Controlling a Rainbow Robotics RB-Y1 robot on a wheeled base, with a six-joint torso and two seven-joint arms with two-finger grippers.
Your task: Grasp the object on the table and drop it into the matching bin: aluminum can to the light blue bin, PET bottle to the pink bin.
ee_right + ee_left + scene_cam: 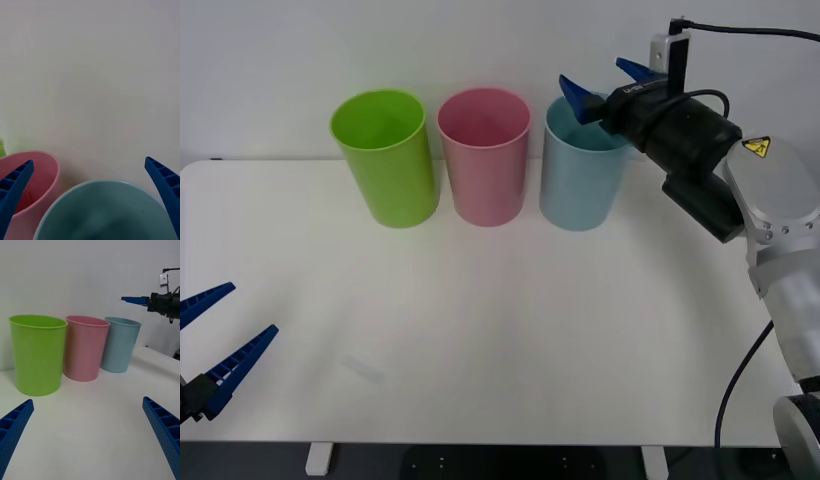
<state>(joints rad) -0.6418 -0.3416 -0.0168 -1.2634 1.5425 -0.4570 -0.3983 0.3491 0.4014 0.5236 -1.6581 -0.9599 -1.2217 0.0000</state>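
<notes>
Plain white wall behind, big white table in front. Right gripper is up over the light blue bin, fingers spread wide with nothing between them; from its wrist camera you look ahead at the wall, with the bin's mouth at the bottom of the view, and can't make out anything inside. Pink bin sits just beside the blue one, lime green bin next to that, all three in a row near the far edge. Left gripper hangs low at the near left corner, also spread open and holding nothing
</notes>
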